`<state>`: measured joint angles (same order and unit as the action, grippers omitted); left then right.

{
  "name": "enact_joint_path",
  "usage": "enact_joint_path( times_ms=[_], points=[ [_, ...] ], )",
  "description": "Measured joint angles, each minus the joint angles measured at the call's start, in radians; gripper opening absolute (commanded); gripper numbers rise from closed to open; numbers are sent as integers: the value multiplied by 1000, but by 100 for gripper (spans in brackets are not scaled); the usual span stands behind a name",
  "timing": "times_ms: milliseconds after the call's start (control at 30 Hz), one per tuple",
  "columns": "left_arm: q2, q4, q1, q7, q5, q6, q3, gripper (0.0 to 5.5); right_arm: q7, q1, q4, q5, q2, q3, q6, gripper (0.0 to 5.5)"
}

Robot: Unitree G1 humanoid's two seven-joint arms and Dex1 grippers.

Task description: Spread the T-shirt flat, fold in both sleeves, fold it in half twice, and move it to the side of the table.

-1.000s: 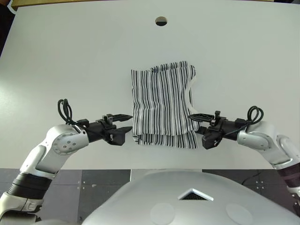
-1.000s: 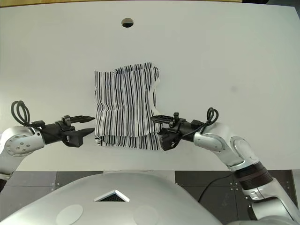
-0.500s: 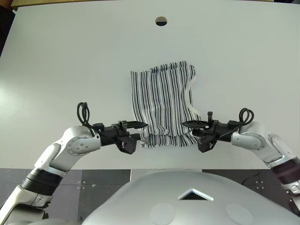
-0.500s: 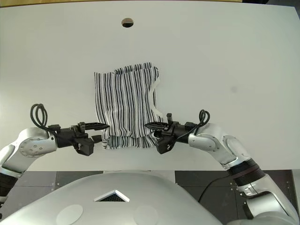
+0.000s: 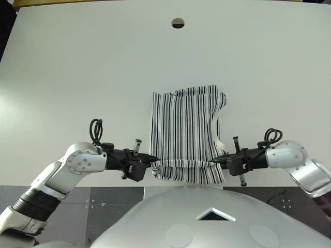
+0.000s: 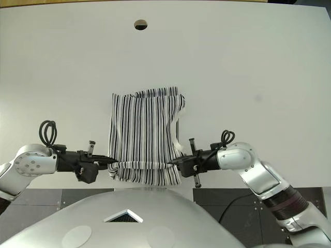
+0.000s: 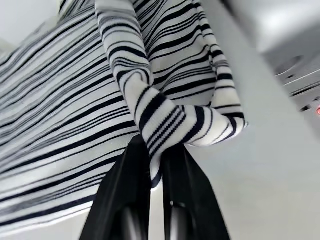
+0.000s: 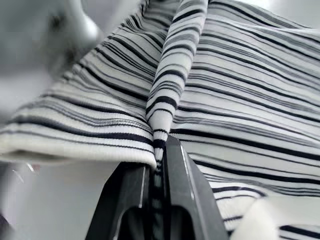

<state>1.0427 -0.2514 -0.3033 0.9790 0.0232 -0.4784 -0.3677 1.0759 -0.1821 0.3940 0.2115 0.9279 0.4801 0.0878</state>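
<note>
The black-and-white striped T-shirt [image 5: 186,126] lies folded into a tall rectangle near the front edge of the white table [image 5: 77,77]. My left gripper [image 5: 153,161] is shut on the near left corner of the T-shirt [image 7: 165,120]. My right gripper [image 5: 215,161] is shut on the near right corner of the T-shirt [image 8: 170,95]. The hem runs between the two grippers, and a fold of cloth lies below it at the table's edge.
A round cable hole [image 5: 178,22] sits at the far middle of the table. Bare tabletop lies on both sides of the shirt and beyond it. The table's front edge runs just under both grippers, with dark floor [image 5: 108,194] below.
Both grippers came in from the shirt's sides, closed on its near corners and pulled the hem. The whole shirt slid nearer to the front edge.
</note>
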Motion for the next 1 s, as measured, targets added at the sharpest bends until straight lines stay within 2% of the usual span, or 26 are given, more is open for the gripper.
enact_joint_path(
  times_ms=[100,333,567,767,800,900,1000],
  points=[
    [-1,5,24,18,-125,84,66,13,2,53,35,145,-39,-70,-135,10],
    [-202,58,229,-68,-236,474,109,13,-65,156,-57,131,-146,-88,-311,10],
    [-374,102,422,-166,-304,855,136,13,-134,283,-173,226,-295,-156,-565,10],
    [-456,140,478,-206,-372,1032,195,13,-165,390,-310,327,-377,-244,-784,114],
    [-473,148,490,-211,-392,1060,214,49,-169,398,-328,336,-386,-254,-804,135],
    [-530,173,548,-238,-468,1146,277,69,-182,410,-374,344,-416,-277,-841,184],
    [-588,237,593,-295,-490,1194,320,69,-194,421,-407,341,-427,-287,-855,198]
  ],
)
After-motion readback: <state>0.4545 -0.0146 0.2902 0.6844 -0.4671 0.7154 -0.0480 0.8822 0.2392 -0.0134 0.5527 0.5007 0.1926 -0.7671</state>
